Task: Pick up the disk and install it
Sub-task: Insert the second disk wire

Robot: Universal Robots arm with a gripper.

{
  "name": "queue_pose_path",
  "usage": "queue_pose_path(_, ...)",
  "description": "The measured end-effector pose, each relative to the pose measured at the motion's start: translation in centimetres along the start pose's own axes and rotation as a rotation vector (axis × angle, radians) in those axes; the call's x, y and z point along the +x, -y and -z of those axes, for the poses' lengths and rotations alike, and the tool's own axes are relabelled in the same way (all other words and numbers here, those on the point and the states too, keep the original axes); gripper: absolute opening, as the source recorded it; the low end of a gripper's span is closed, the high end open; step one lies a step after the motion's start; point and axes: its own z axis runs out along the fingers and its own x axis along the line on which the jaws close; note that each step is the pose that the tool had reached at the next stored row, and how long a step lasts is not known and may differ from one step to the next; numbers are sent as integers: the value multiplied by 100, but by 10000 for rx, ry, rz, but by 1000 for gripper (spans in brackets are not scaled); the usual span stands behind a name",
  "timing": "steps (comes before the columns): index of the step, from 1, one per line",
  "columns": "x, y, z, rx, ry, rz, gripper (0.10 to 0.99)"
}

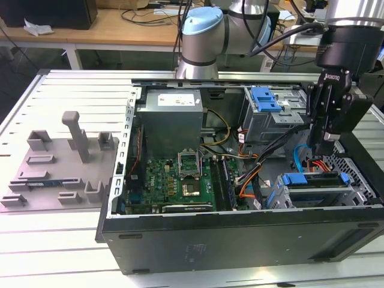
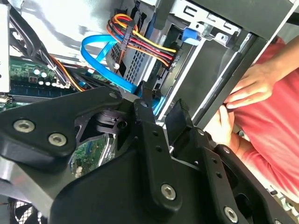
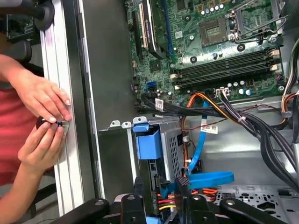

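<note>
The disk (image 1: pixel 315 179) lies in the drive cage at the front corner of the open computer case (image 1: pixel 240 231), on the exterior view's right, its blue frame (image 3: pixel 148 141) showing along the top. A blue data cable (image 3: pixel 198 144) and red-and-yellow power wires (image 2: pixel 140 39) run to its end. My gripper (image 1: pixel 327 150) hangs just above that cabled end. In both wrist views the black fingers (image 3: pixel 138 186) stand apart on either side of the disk's edge, and I see nothing pinched between them.
A person's hands (image 3: pixel 44 116) rest on the aluminium rail (image 3: pixel 60 154) beside the case wall. Inside the case are the green motherboard (image 1: pixel 180 180), a grey power-supply box (image 1: pixel 171 120) and a second cage with a blue latch (image 1: pixel 266 99). A grey fixture (image 1: pixel 66 162) stands on the exterior view's left.
</note>
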Motion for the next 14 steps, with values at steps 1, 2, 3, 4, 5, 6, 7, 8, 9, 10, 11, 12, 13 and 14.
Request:
queue_pose_path(1, -1, 0, -1, 2, -20, -2, 392)
queue_pose_path(2, -3, 0, -3, 5, -35, -3, 376)
queue_pose_path(3, -8, -1, -4, 6, -50, -3, 376)
queue_pose_path(4, -14, -2, -4, 8, -65, -4, 302)
queue_pose_path(5, -20, -3, -4, 11, -83, -5, 302)
queue_pose_path(6, -27, -3, -3, 14, -102, -4, 302)
queue_pose_path(7, -38, -5, 1, 21, -123, 2, 302)
queue_pose_path(8, -44, -6, 2, 25, -134, 8, 302)
queue_pose_path(9, -49, -7, 2, 31, -144, 14, 302)
queue_pose_path(10, -58, -8, 4, 40, -165, 26, 302)
queue_pose_path(11, -66, -9, 5, 49, -184, 37, 290)
queue_pose_path(12, -71, -10, 4, 54, -195, 44, 290)
queue_pose_path(13, -75, -10, 4, 59, -206, 51, 216)
queue_pose_path(14, -79, -10, 3, 67, -222, 62, 216)
